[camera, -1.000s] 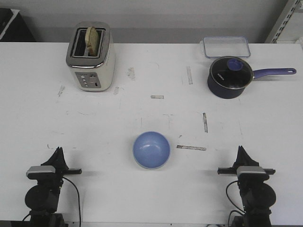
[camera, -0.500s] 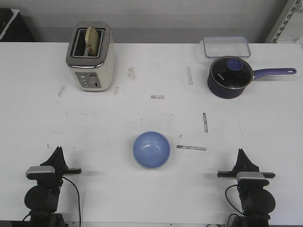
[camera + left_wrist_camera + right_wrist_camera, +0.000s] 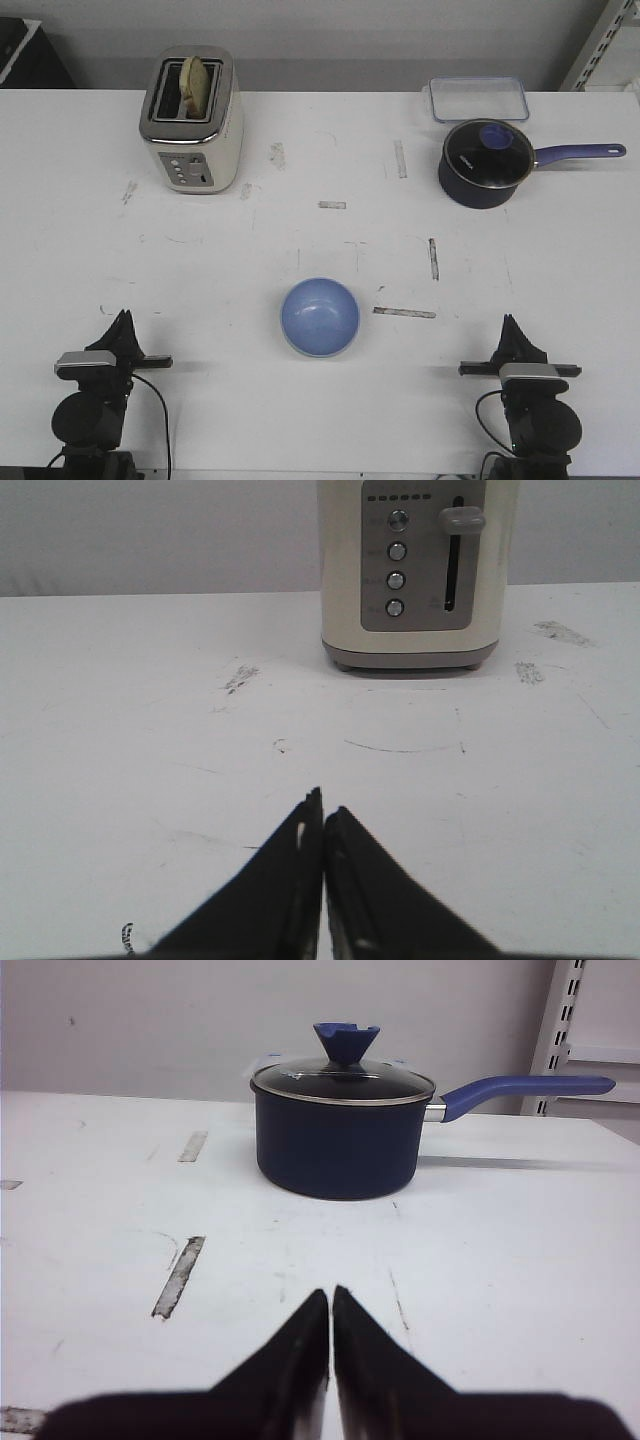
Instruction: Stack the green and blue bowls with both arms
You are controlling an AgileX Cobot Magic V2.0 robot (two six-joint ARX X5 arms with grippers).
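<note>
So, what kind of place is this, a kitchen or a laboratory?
Probably a lab test bench set up with kitchen props: a white table with worn tape marks, a toaster, a saucepan, and metal shelving behind.

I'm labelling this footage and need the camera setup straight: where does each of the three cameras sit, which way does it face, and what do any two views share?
Front view: sits high, looks forward and down over the table; shows the blue bowl, the left gripper and the right gripper.
Left wrist view: on the left arm, low, facing the toaster; its shut fingers show.
Right wrist view: on the right arm, low, facing the saucepan; its shut fingers show.
Shared: the front view also shows the toaster and the saucepan.
</note>
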